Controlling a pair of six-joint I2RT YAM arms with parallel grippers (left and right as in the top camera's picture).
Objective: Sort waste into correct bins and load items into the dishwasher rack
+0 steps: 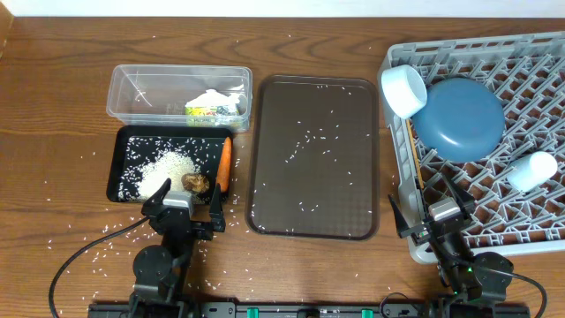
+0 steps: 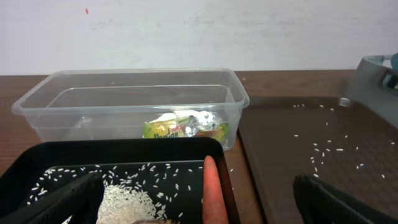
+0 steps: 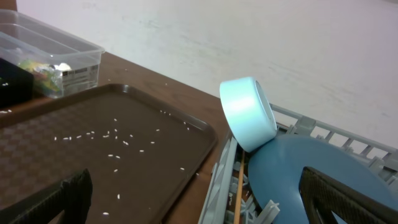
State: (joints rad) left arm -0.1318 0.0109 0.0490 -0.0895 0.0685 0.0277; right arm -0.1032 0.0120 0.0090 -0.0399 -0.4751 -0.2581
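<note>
Wooden table (image 1: pixel 53 106) against a white wall (image 2: pixel 186 31). You have the following on it.

- Tub (image 1: pixel 179 91): far left. It holds the wrapper (image 1: pixel 212 109) at its right end, with the napkin (image 1: pixel 212 95) just behind it.
- Black tray (image 1: pixel 119 168): directly near of the tub, almost touching it. Inside you have a heap of rice (image 1: pixel 168 168) in the middle, a lump (image 1: pixel 196 182) at the heap's near right, and the carrot (image 1: pixel 225 164) lying along the right wall. More grains are strewn over the table around the tray.
- Serving tray (image 1: pixel 313 157): centre, between the black tray and the rack. You will find only scattered grains on it.
- Rack (image 1: pixel 494 238): right side. The plate (image 1: pixel 459 117) lies in its far half. The bowl (image 1: pixel 403 90) sits tipped on its side at the far left corner, touching the plate. One cup (image 1: pixel 532 170) lies to the right, near of the plate. The chopsticks (image 3: pixel 238 193) run along the left wall, partly under the bowl.
- Left gripper (image 1: pixel 183 198): at the near edge of the black tray. Its fingers (image 2: pixel 62 202) are spread wide and hold nothing.
- Right gripper (image 1: pixel 434 201): over the near left part of the rack. Its fingers (image 3: pixel 62 199) are likewise spread wide and hold nothing.
</note>
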